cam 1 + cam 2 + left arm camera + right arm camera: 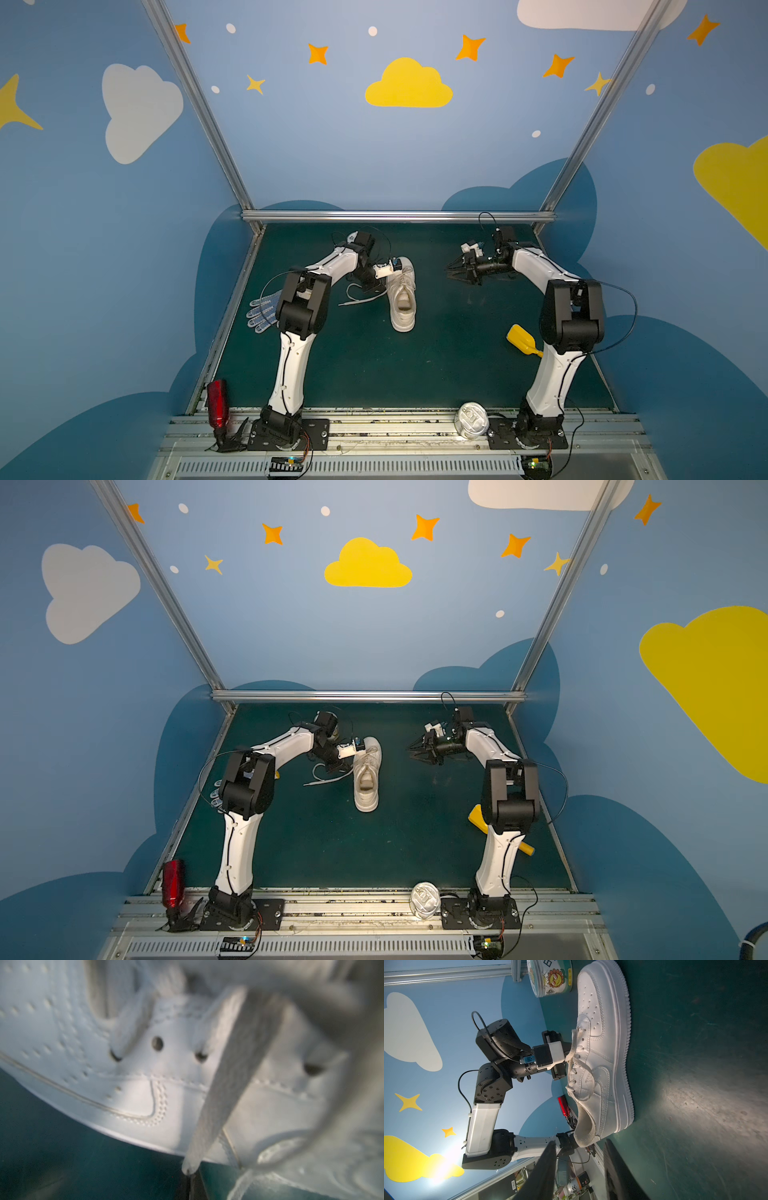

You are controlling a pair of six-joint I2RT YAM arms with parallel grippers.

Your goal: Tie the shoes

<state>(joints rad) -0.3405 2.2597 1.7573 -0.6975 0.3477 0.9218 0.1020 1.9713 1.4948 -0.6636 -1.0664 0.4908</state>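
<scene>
The shoes show as a single white low-top sneaker standing upright on the green mat, toe toward the back wall. Its flat white laces trail loose onto the mat on its left. My left gripper sits low against the sneaker's left side by the eyelets. In the left wrist view the gripper is shut, pinching a lace that runs up across the sneaker's side. My right gripper hovers open and empty, well right of the sneaker.
A white glove with blue dots lies behind the left arm. A yellow scoop lies by the right arm. A red bottle and a silver can stand at the front rail. A printed tin stands beyond the toe.
</scene>
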